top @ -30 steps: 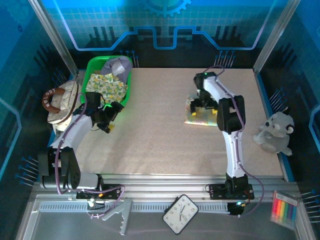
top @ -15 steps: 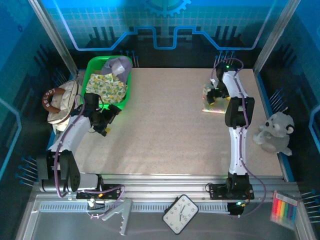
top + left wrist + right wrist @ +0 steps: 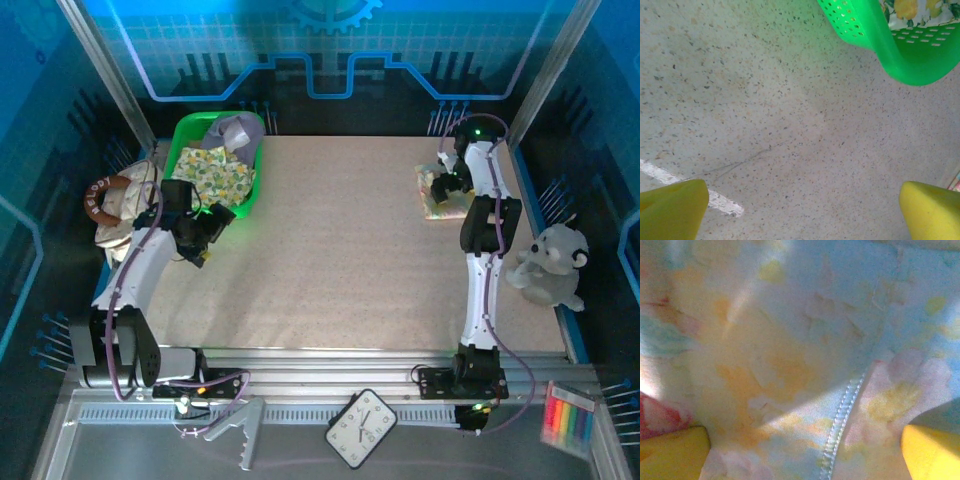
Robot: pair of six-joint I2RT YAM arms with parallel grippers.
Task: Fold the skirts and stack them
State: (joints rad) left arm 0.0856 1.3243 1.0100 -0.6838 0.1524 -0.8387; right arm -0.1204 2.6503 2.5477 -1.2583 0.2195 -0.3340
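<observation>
While the left fingers [image 3: 671, 209] stood wide apart and empty over bare worktop [image 3: 765, 125], just on the near side of the green basket [image 3: 870, 35], the right fingers [image 3: 932, 450] were likewise spread wide, with a folded pale printed skirt [image 3: 790, 355] close beneath them. That skirt lay well to the right of the basket. Inside the basket lay a yellow-green leafy skirt [image 3: 215, 172] and, behind it, a lavender-grey skirt [image 3: 240, 130].
</observation>
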